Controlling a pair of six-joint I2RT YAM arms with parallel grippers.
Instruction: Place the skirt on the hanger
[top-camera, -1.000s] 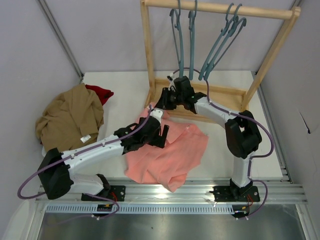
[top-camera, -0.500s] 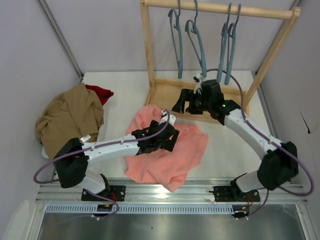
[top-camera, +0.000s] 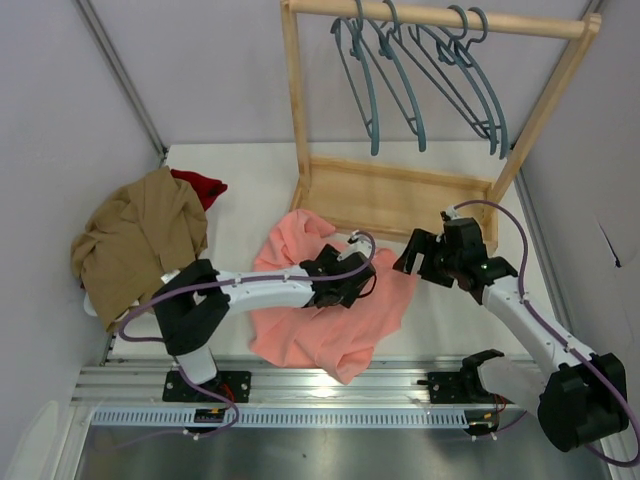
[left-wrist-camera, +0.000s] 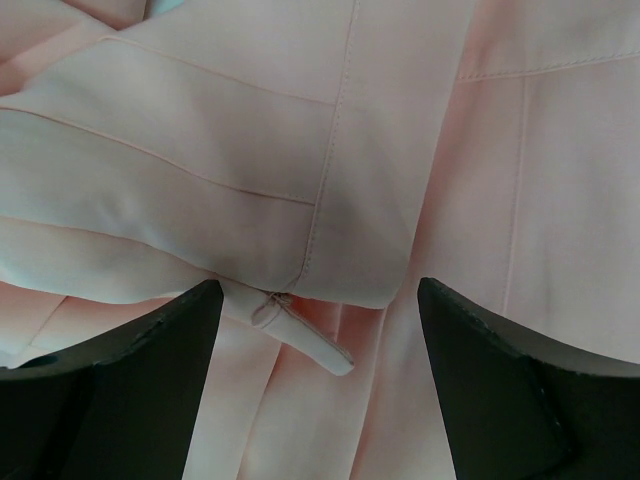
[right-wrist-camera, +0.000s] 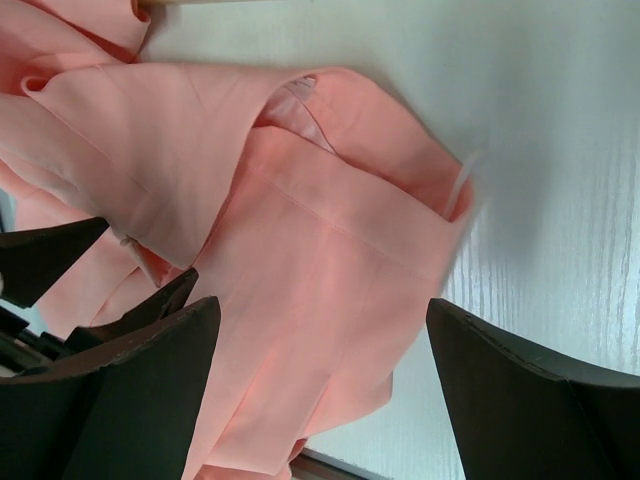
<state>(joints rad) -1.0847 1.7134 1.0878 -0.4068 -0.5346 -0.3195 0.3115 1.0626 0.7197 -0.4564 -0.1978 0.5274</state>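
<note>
So there's a crumpled tan-brown garment (top-camera: 140, 240) at the left edge of the table (top-camera: 250, 180), a dark red garment (top-camera: 200, 186) peeking out behind it toward the far-left corner. The wooden rack (top-camera: 400, 195) stands along the far edge, right side.

Pale lilac-grey walls (top-camera: 200, 70) close the space on the left, far and right; a slanted metal strut (top-camera: 119, 70) crosses the left wall; a white table (top-camera: 250, 170) fills the middle under even, soft light; a wooden rack (top-camera: 295, 110) stands on its far right part; an aluminium rail (top-camera: 395, 385) lines the near edge; a grey steel sheet (top-camera: 330, 450) lies nearer still.
</note>
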